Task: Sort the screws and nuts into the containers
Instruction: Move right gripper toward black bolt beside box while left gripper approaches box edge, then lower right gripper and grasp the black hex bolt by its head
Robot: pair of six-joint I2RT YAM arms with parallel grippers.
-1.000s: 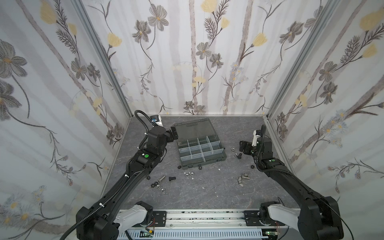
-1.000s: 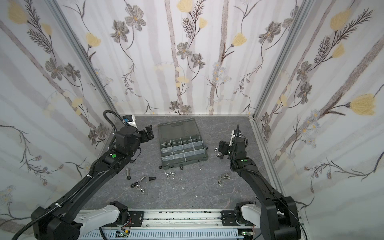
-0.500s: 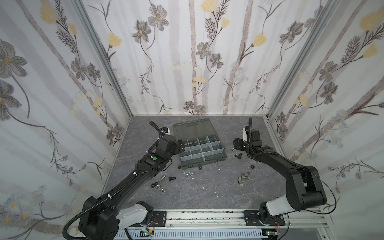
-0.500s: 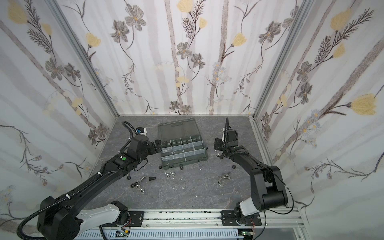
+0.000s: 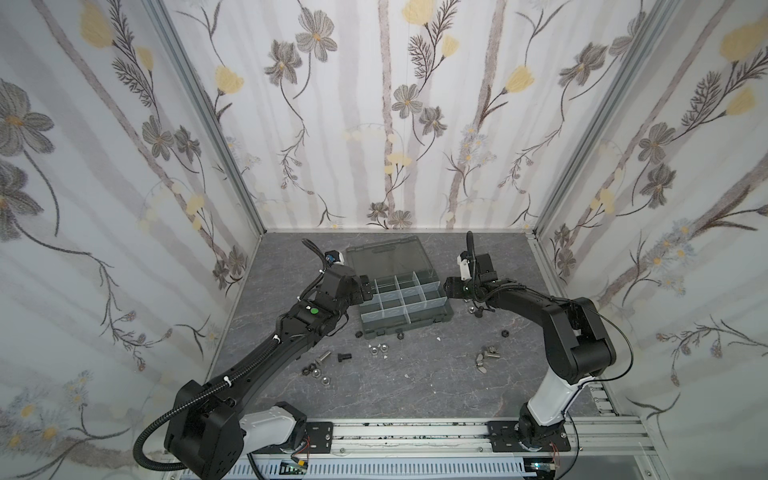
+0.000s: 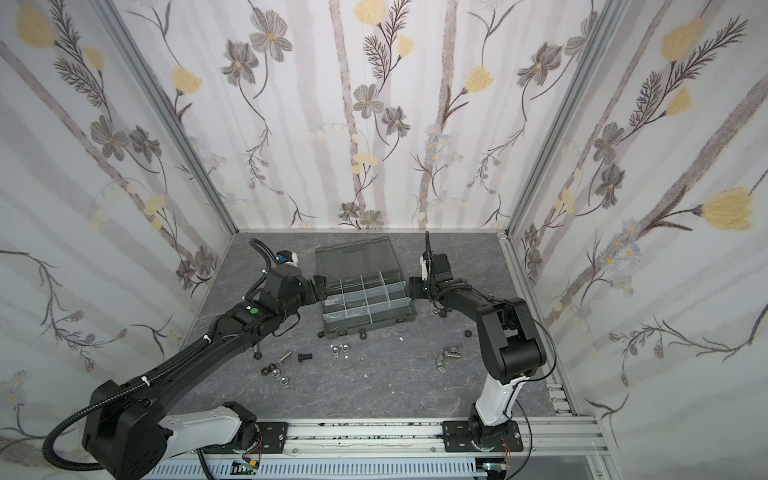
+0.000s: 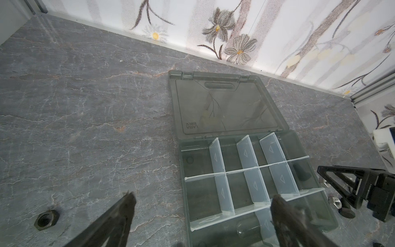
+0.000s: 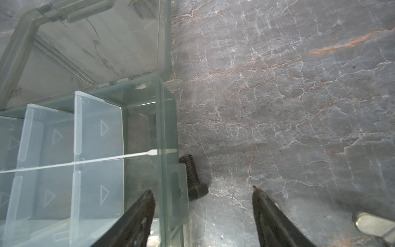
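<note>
While the box [image 5: 406, 327] is sitting at the centre of both top views, with its lid [image 5: 384, 257] lying flat just above it in the frame, the left gripper [image 5: 368, 291] is hovering at its left edge and the right gripper [image 5: 451, 286] at its right edge. On the left, the fingers [image 7: 119, 213] are standing wide apart, one over bare table [image 7: 85, 107] and one over the cells [image 7: 199, 196], and are clamping nothing. On the right, they are standing apart too, one overhanging the box's end wall [image 8: 164, 132] and the other over the table, and they are gripping nothing. Between them, in the right wrist view, a black screw [image 8: 192, 177] is lying on the table just outside that wall, touching it or nearly so. Its long axis is running along the wall, head toward the gripper and threads pointing away, so the fingers are straddling it across its width, though it is sitting much closer to the box-side finger. The right arm is plainly the nearer one, and the wall is probably going to crowd that finger in any pinch. Other screws [image 5: 323, 356] and nuts [image 5: 378, 350] are lying scattered below the box in both top views, well apart from both grippers.
</note>
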